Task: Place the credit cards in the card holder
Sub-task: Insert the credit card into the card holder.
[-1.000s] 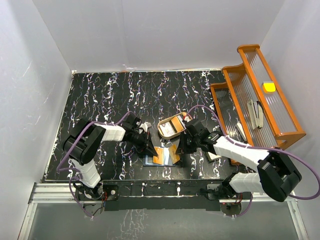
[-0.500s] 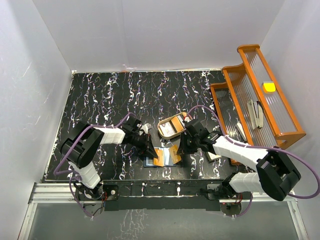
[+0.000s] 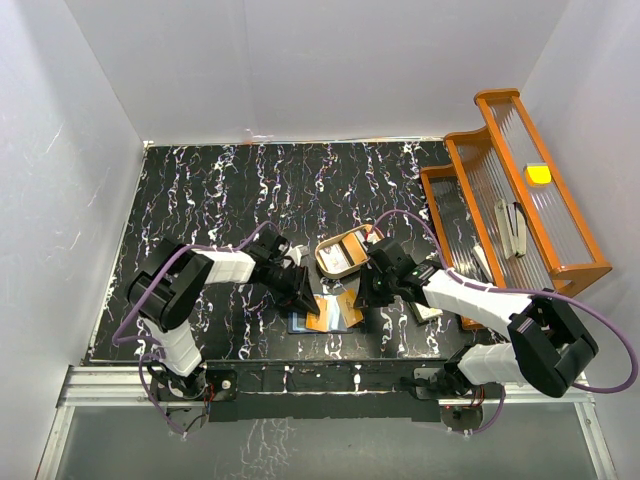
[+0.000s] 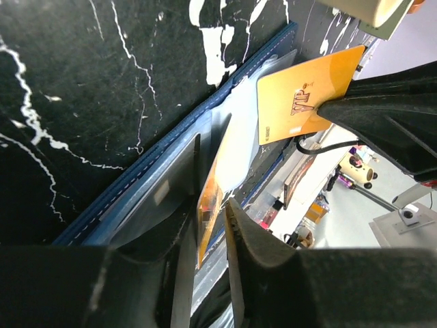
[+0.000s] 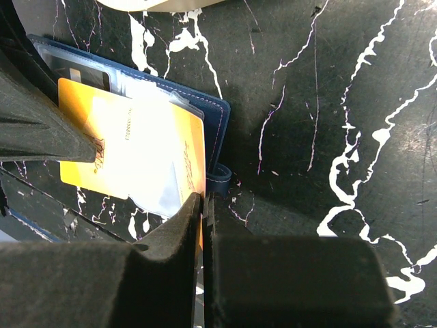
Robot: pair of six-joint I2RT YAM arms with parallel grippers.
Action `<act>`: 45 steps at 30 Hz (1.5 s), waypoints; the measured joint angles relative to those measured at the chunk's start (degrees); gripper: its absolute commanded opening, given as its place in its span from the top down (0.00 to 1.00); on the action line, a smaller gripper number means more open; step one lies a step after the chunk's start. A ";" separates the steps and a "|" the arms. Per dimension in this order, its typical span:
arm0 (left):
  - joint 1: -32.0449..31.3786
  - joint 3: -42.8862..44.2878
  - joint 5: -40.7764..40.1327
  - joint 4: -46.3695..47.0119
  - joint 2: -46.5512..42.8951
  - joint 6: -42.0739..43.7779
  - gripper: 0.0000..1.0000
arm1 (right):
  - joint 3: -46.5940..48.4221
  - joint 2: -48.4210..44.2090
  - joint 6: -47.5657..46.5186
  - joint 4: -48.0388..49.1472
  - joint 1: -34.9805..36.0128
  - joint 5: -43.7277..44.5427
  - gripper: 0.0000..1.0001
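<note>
Black marbled table [image 3: 200,200]: left gripper [image 4: 213,174] is slightly open around an orange card [image 4: 205,212] edge-on above card holder [image 4: 130,195] pockets; right gripper [image 5: 203,199] is pinching another orange card [image 5: 85,123]

Left arm [image 3: 215,268] and right arm [image 3: 470,298] low, left pincer [image 3: 307,302] and right pincer [image 3: 361,297] close together, pinched narrow.

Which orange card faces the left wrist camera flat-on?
The lettered card at the right end effector; the other card, in the left end effector, is edge-on.
</note>
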 measured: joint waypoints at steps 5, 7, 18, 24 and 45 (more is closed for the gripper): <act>-0.42 -0.17 -2.10 -0.20 -1.60 -0.68 0.76 | 0.00 0.15 -0.15 0.02 0.00 0.13 1.00; -0.42 -0.50 -3.32 -0.09 -2.47 -1.16 0.75 | 0.00 0.17 -0.15 0.04 0.00 0.13 1.00; -0.42 -1.27 -7.13 -0.66 -5.05 -2.58 0.70 | 0.02 0.44 -0.24 0.09 0.00 0.13 1.00; -0.42 -2.82 -9.60 -0.92 -7.56 -2.99 0.85 | 0.02 0.46 -0.24 0.11 0.00 0.13 1.00; -0.22 -10.05 -8.94 10.54 -8.74 -10.19 1.00 | 0.00 0.46 -0.11 0.17 0.00 0.37 1.00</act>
